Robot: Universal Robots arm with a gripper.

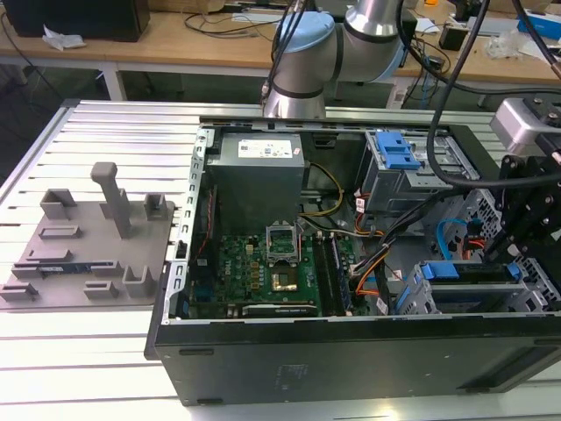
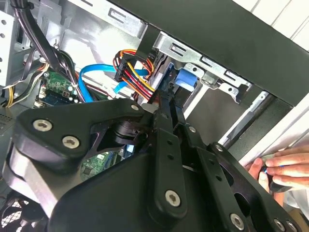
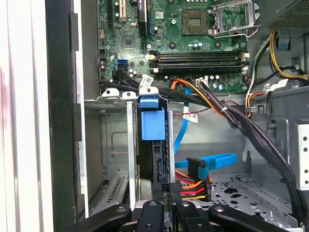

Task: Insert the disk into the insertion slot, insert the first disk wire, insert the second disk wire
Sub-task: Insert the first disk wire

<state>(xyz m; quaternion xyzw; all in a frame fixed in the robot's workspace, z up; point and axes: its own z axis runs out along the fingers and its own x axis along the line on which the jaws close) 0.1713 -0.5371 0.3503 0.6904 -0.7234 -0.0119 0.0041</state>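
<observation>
The disk sits edge-up inside the insertion slot (image 3: pixel 116 104), a low grey perforated cage at the case's near corner. The disk's dark edge (image 3: pixel 157 162) and its blue carrier (image 3: pixel 152 123) face me. In the exterior view the disk's blue carrier (image 1: pixel 441 271) lies at the right in the insertion slot (image 1: pixel 412 294). My black gripper (image 3: pixel 168 189) hovers right at the disk's end. Its fingers (image 2: pixel 164 113) are pressed together on the black connector of a disk wire (image 3: pixel 190 189) with red, orange and yellow strands. A second disk wire, flat and blue (image 3: pixel 212 161), lies loose beside it.
The motherboard (image 3: pixel 193 43) covers part of the case floor, with thick black cable bundles (image 3: pixel 251 130) running past the slot. A taller cage with a blue latch (image 1: pixel 394 153) and the grey power supply (image 1: pixel 259 175) stand at the back. A person's hand (image 2: pixel 280 166) rests outside the case wall.
</observation>
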